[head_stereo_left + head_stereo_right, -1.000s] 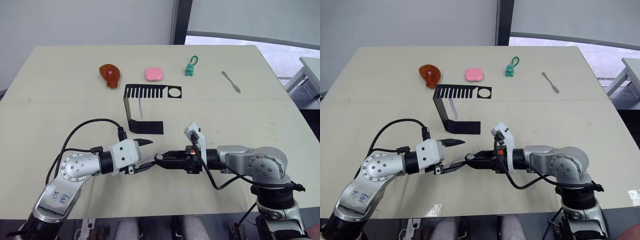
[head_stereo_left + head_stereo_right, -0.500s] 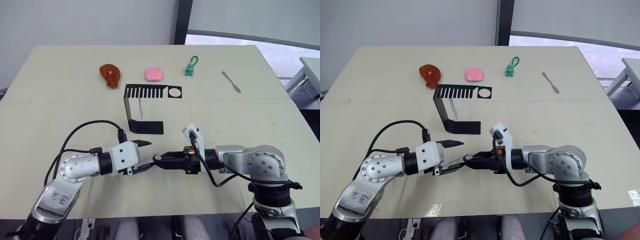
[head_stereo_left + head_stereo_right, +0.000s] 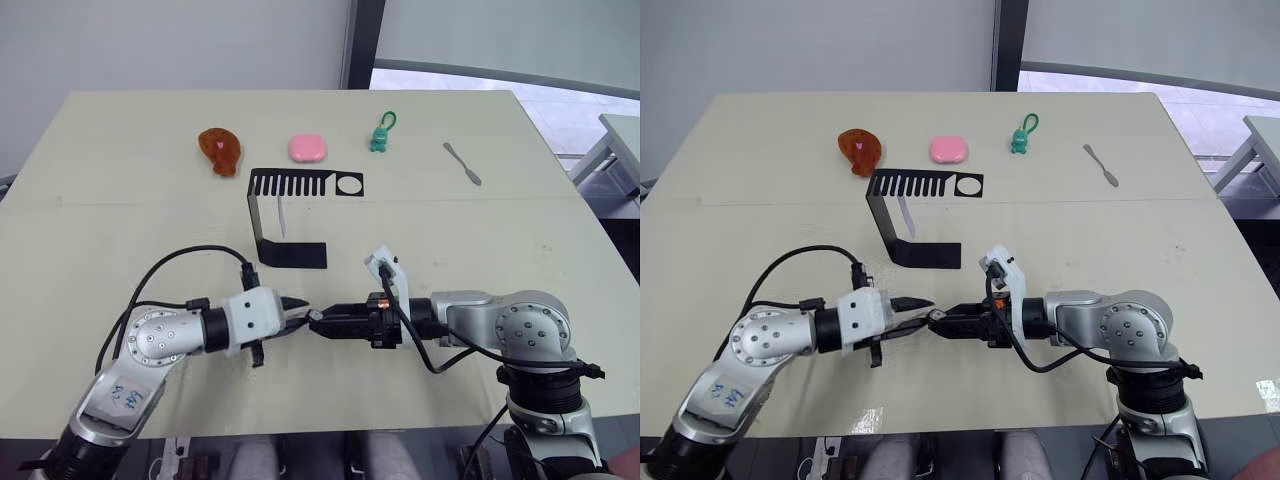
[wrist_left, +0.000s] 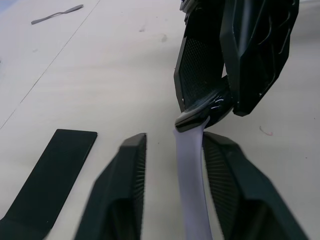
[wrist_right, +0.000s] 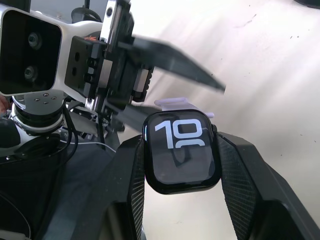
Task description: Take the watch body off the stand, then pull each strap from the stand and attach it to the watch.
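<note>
My right gripper (image 5: 180, 140) is shut on the watch body (image 5: 181, 150), a small black case whose screen shows light digits, held just above the table's near middle. Fingertip to fingertip with it, my left gripper (image 3: 294, 305) is closed in on a pale lavender strap (image 4: 190, 195). The strap's far end meets the edge of the watch body (image 4: 200, 114). Behind them stands the black stand (image 3: 290, 252), and a second strap (image 3: 282, 218) hangs from its comb-slotted top bar.
Along the far side of the table lie an orange-brown toy (image 3: 220, 149), a pink case (image 3: 307, 148), a green keychain figure (image 3: 381, 135) and a grey metal tool (image 3: 462, 162). The stand's flat base (image 4: 55, 170) lies close beside my left gripper.
My left gripper's fingers went from wide apart to closed in on the strap, and its wrist has turned. The right gripper, with the watch body, has hardly moved.
</note>
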### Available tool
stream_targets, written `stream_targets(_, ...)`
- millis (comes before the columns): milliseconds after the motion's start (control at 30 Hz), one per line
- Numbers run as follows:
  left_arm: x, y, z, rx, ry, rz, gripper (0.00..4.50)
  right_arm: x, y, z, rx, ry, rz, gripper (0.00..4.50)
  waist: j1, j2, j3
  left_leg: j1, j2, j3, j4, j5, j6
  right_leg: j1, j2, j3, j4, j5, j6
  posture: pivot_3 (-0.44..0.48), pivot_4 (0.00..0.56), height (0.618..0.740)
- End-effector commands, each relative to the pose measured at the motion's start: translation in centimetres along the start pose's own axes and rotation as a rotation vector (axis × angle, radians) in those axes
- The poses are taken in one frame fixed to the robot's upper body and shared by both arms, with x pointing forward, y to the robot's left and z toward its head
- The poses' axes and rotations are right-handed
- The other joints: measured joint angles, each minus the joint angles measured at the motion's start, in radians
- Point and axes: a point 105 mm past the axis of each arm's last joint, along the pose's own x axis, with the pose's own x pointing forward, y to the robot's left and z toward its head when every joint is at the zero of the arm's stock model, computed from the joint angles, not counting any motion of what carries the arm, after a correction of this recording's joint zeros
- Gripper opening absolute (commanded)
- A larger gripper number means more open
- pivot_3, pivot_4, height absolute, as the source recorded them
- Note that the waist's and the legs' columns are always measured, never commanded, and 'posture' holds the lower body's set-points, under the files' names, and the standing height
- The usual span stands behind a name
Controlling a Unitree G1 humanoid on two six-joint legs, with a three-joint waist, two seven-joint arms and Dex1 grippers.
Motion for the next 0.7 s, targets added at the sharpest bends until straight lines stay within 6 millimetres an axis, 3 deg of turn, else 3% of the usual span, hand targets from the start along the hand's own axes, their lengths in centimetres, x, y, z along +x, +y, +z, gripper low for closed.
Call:
stream_targets(33,-0.1,0.0,0.9,0.032,-0.025,0.003,0.05,-0.3,0.4,0.6,-0.020,-0.023,0.012,1.60,0.000,0.000,0.000,0.000,0.000,0.000,0.000,0.000,0.000,0.000,0.000,0.000,0.000,0.000,0.000,0.000,0.150,0.740)
stream_targets(700,0.2,0.3,2.1,0.040,-0.061,-0.004,0.05,-0.1,0.4,0.4,-0.010,-0.014,0.007,1.60,0.000,0.000,0.000,0.000,0.000,0.000,0.000,0.000,0.000,0.000,0.000,0.000,0.000,0.000,0.000,0.000,0.150,0.740)
